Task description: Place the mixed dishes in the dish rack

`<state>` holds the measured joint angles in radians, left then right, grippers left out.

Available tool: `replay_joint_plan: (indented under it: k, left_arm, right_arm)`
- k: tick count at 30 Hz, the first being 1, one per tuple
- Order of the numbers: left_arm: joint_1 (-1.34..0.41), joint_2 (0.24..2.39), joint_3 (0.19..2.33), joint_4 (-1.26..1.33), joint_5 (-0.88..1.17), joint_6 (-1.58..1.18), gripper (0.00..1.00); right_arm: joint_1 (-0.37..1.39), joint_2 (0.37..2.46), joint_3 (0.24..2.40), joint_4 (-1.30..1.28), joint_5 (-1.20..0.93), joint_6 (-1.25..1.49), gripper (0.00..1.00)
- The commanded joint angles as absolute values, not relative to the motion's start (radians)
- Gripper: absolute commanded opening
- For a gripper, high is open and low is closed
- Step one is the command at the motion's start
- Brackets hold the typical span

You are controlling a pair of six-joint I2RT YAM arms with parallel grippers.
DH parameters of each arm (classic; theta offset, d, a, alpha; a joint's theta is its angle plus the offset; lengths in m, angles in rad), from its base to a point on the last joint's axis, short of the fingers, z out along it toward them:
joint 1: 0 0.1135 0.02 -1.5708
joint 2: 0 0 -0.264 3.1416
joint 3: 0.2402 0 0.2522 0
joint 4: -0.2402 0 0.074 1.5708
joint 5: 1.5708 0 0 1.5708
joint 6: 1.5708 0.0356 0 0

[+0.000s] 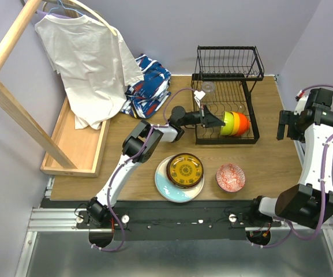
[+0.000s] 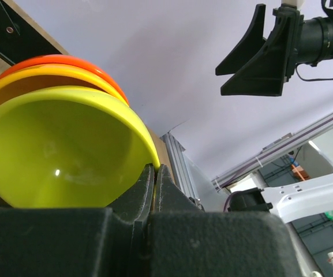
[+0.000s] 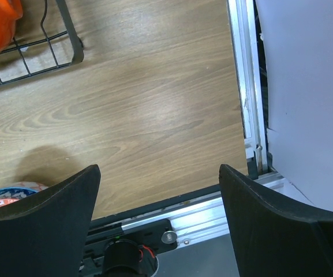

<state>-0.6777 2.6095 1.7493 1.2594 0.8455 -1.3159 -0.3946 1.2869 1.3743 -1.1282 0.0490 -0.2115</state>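
Note:
The black wire dish rack (image 1: pixel 253 118) stands at the back right. In its base stand a green bowl (image 1: pixel 226 123), a yellow bowl (image 1: pixel 234 124) and an orange bowl (image 1: pixel 242 123) on edge, side by side. My left gripper (image 1: pixel 217 120) reaches into the rack and is shut on the green bowl's rim (image 2: pixel 149 156). A clear glass cup (image 1: pixel 208 88) sits in the rack behind. A yellow-brown plate (image 1: pixel 184 169) lies on a pale blue plate (image 1: pixel 167 186), and a red patterned bowl (image 1: pixel 230 176) sits near the front. My right gripper (image 1: pixel 285 124) is open and empty at the right edge.
A wooden tray (image 1: pixel 77 144) with a wooden frame and a hanging white shirt (image 1: pixel 88 55) fills the left. A blue-patterned cloth (image 1: pixel 149 85) lies at the back. The table's right edge and metal rail (image 3: pixel 247 104) run beside my right gripper.

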Motion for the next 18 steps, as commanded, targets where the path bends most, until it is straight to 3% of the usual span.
replay_joint_plan:
  k: [1, 11, 12, 14, 18]
  left_arm:
    - [-0.681, 2.637, 1.763, 1.419, 0.856, -1.37, 0.0]
    - [-0.677, 2.681, 1.766, 1.411, 0.836, -1.379, 0.0]
    - [-0.673, 2.671, 1.752, 1.408, 0.825, -1.382, 0.07]
    - [-0.67, 2.651, 1.714, 1.411, 0.824, -1.355, 0.32]
    - [-0.663, 2.562, 1.642, 1.375, 0.819, -1.29, 0.45]
  right_arm:
    - [-0.399, 1.307, 1.367, -1.147, 0.064, -0.227, 0.91]
    - [-0.399, 1.325, 1.382, -1.152, 0.072, -0.227, 0.91]
    - [-0.399, 1.324, 1.382, -1.152, 0.072, -0.229, 0.91]
    - [-0.399, 1.322, 1.378, -1.149, 0.071, -0.226, 0.91]
    - [-0.399, 1.318, 1.362, -1.134, 0.054, -0.216, 0.91]
